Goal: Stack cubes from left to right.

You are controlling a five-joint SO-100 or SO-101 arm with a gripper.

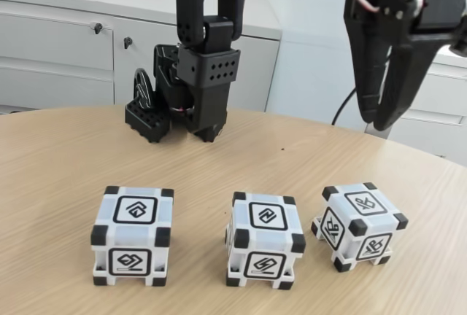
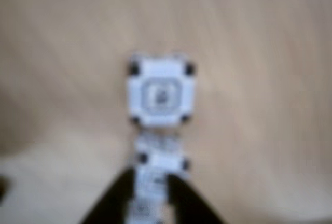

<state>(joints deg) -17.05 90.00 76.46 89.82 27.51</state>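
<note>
**Layout.** Fixed view: three cubes stand in a row on the desk (image 1: 58, 162), none stacked.
- left cube (image 1: 133, 236), at 7 o'clock of the frame
- middle cube (image 1: 264, 240), at 6 o'clock
- right cube (image 1: 359, 226), at 4 o'clock, turned corner-on

All three are apart. The middle and right cubes are nearest each other.

**Fingers.** In the wrist view the gripper (image 2: 150, 175) enters from 6 o'clock. Its dark fingers (image 2: 111, 203) stand apart with a pale strip between them, clamped on nothing. One cube (image 2: 162, 90) sits at centre frame. A nearer cube (image 2: 161, 161) shows in the gap between the fingers.

**Step in hand (judgement).** This looks like the approach to a first pick, with nothing lifted yet.
- Centre the gap over one cube and square the fingers to two flat faces, not the corner blocks.
- Come straight down, keeping clear of the neighbour.
- The right cube's rotation would need a wrist turn first.
- When placing, match the faces so the stack sits flat.

**Hard to make out.**
- The wrist view is badly blurred. The glyphs are unreadable, and I cannot tell which of the three cubes the two are.
- Finger height above the nearer cube is also unclear.
- In the fixed view a black arm (image 1: 197, 74) at 12 o'clock is cut off by the top edge.
- A second black piece (image 1: 387, 45) hangs at 2 o'clock, also cropped. It carries the fingers.
</note>
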